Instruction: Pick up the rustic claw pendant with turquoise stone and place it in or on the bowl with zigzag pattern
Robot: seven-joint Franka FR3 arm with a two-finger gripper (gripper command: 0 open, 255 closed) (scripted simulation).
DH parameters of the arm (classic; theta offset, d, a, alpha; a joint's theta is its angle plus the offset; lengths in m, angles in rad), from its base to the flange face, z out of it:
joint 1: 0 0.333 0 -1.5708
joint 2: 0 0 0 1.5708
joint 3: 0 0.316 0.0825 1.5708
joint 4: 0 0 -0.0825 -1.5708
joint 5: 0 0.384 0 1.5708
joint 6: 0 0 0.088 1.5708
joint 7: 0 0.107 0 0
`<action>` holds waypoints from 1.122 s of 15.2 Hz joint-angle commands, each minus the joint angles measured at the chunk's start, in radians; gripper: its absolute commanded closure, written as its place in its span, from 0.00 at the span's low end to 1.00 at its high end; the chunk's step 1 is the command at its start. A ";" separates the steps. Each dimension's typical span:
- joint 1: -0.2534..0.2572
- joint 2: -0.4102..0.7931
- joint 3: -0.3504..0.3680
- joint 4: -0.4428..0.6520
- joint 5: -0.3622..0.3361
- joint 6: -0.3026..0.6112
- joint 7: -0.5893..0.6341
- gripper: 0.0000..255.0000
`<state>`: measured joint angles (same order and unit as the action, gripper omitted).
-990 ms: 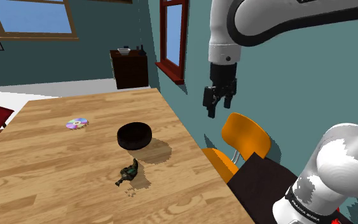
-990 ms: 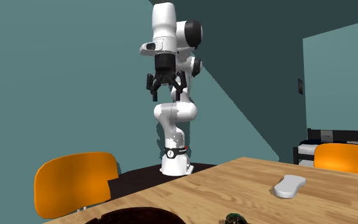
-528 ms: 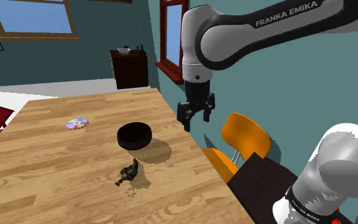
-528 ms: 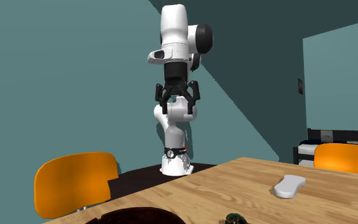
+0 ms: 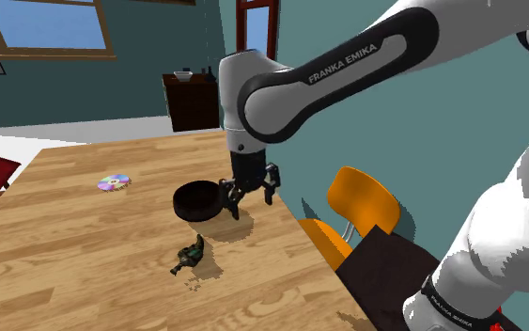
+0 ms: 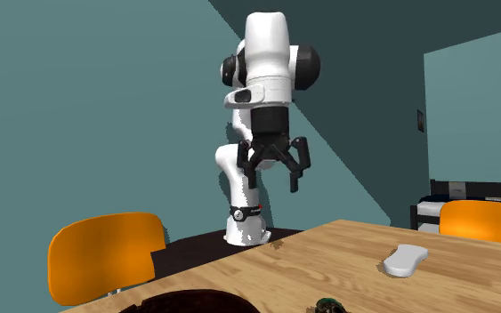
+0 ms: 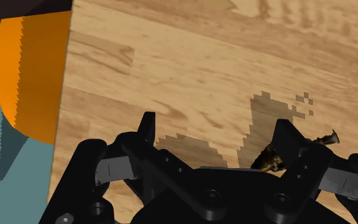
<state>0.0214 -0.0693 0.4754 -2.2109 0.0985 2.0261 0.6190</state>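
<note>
**Gripper** [image 5: 250, 201]: the fingers are spread wide with nothing between them. It points down over the table [image 5: 84, 249], just beside the bowl [image 5: 194, 199], on the bowl's side toward the shoulder view's right. In that view one finger overlaps the bowl's rim; contact cannot be determined. In the second exterior view the gripper [image 6: 271, 182] is likewise wide open and above the table [image 6: 435, 267].

**Pendant** [image 5: 192, 255]: it lies on the table, not held. It is near the bowl but apart from it, on the bowl's side toward the shoulder view's bottom edge. It is a dark greenish-brown; finer detail is not legible. In the wrist view the pendant [image 7: 268, 156] shows past one finger of the gripper [image 7: 215, 127], partly hidden by it.

**Bowl**: dark, round and upright on the table. No pattern is legible.

**Disc** [image 5: 114, 181]: flat on the table, well apart from the bowl, toward the shoulder view's left.

**Chair** [image 5: 365, 199]: orange, beyond the table's edge, on the gripper's side of the bowl.
</note>
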 commanded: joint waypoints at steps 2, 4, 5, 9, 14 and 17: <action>0.011 0.129 0.019 0.081 -0.055 0.037 0.095 0.00; 0.027 0.216 0.023 0.138 -0.096 0.056 0.158 0.00; 0.038 0.259 0.022 0.169 -0.116 0.063 0.188 0.00; 0.093 0.430 0.004 0.309 -0.190 0.077 0.296 0.00; 0.176 0.640 -0.037 0.521 -0.256 0.063 0.396 0.00; 0.193 0.685 -0.049 0.549 -0.268 0.079 0.411 0.00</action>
<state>0.2064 0.5985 0.4304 -1.6731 -0.1641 2.0993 1.0221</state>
